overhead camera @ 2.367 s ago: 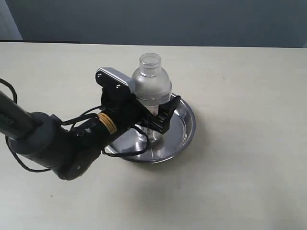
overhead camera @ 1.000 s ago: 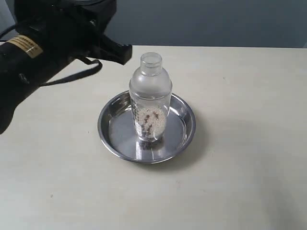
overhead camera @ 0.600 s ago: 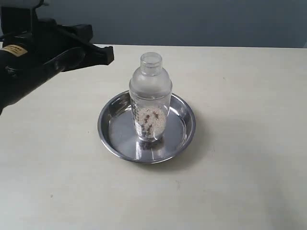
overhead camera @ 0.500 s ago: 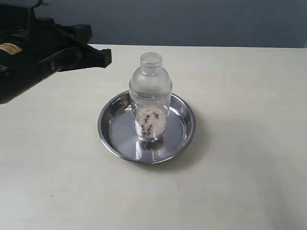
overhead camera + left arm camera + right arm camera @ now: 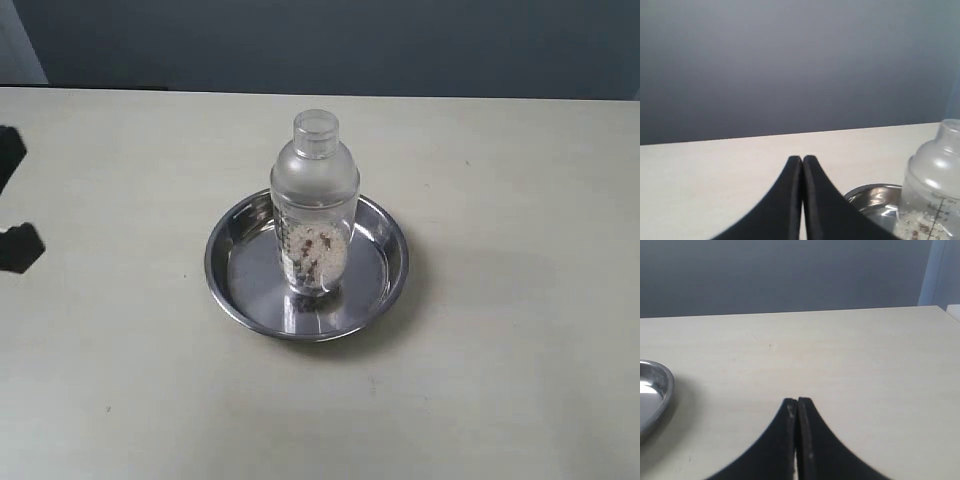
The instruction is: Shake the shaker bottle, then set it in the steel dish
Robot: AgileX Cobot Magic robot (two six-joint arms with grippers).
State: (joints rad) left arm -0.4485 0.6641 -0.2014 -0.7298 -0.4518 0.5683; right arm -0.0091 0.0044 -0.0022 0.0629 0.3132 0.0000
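The shaker bottle (image 5: 314, 200) stands upright in the middle of the steel dish (image 5: 393, 262), with brown and whitish grains settled in its lower part. Nothing touches it. Only black bits of my left arm (image 5: 18, 247) show at the far left edge of the exterior view, well away from the dish. In the left wrist view my left gripper (image 5: 803, 159) is shut and empty, with the bottle (image 5: 935, 185) and the dish (image 5: 872, 195) off to one side ahead. My right gripper (image 5: 797, 401) is shut and empty over bare table, with the dish rim (image 5: 662, 390) at that frame's edge.
The beige table (image 5: 500, 380) spreads on all sides of the dish. A dark blue-grey wall (image 5: 400, 45) runs behind its far edge.
My left gripper held the bottle in the dish, let go, rose, and drew back to the left until almost out of the exterior view. The bottle stays standing in the dish.
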